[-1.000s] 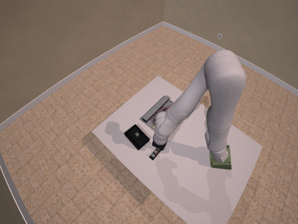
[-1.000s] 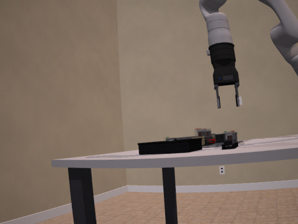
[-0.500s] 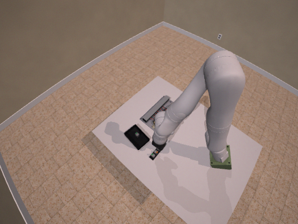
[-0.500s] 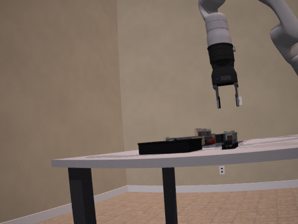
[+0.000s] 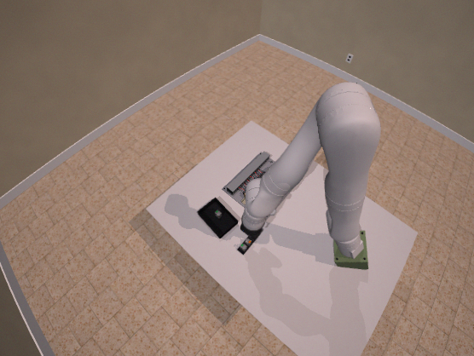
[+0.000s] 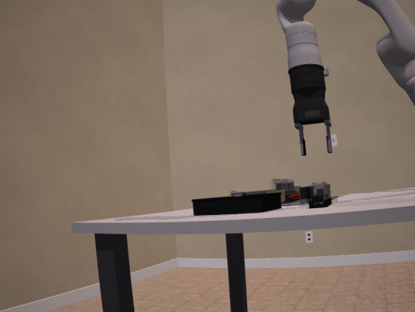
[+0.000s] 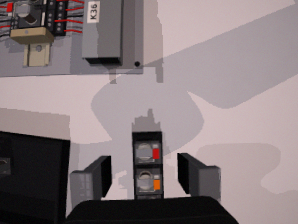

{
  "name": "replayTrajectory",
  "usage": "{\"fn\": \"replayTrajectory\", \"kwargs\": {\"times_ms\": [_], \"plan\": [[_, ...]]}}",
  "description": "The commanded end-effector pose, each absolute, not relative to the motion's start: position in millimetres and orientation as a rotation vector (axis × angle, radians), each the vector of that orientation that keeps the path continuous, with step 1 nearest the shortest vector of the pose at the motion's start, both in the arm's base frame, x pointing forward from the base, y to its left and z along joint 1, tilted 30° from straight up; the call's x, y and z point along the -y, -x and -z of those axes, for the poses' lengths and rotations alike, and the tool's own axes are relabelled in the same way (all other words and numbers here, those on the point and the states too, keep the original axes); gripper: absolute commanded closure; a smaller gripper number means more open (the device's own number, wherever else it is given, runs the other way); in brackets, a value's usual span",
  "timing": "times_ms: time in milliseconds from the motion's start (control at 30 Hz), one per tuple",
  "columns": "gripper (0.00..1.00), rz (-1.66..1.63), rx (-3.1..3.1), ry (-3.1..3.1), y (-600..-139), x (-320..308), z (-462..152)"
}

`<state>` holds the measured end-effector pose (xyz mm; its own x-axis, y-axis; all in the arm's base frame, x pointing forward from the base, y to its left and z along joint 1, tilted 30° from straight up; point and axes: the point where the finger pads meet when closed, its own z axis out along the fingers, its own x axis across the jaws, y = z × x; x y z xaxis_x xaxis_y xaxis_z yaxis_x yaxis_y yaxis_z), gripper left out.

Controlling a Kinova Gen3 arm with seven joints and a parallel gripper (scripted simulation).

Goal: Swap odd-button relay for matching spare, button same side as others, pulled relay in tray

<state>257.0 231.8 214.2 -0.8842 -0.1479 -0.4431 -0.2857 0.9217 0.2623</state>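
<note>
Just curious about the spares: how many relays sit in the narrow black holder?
3, in a row: the red-buttoned relay at one end, the orange-buttoned relay mid-row, the green-buttoned relay at the other end.

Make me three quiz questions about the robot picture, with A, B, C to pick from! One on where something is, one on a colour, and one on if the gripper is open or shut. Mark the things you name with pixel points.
1. Where does one relay (image 5: 217, 213) (image 6: 233, 193) (image 7: 4, 166) lie by itself?
A. On the floor
B. On the robot's base
C. In the tray (image 5: 225, 226) (image 6: 235, 207) (image 7: 35, 200)

2. Which colour is next to the red button (image 7: 156, 153) in the rack (image 5: 241, 252) (image 6: 315, 206) (image 7: 148, 134)?
A. Blue
B. Orange
C. Purple

3. How is the gripper (image 5: 252, 232) (image 6: 316, 154) (image 7: 144, 168)?
A. Open
B. Shut on a relay
C. Shut on nothing

Right letters:
1. C: the top view shows it inside the black walls.
2. B: the wrist view shows them side by side.
3. A: its fingers stand wide apart with nothing between them.
</note>
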Motion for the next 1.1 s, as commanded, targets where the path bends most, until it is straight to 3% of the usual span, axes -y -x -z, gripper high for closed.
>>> {"fn": "replayTrajectory", "kwargs": {"times_ms": [0, 1067], "plan": [[0.0, -0.439, -2.669, 0.315, -257.8, -231.8, -205.8], [0.0, -0.447, -2.661, 0.312, -277.6, -251.4, -159.6]]}}
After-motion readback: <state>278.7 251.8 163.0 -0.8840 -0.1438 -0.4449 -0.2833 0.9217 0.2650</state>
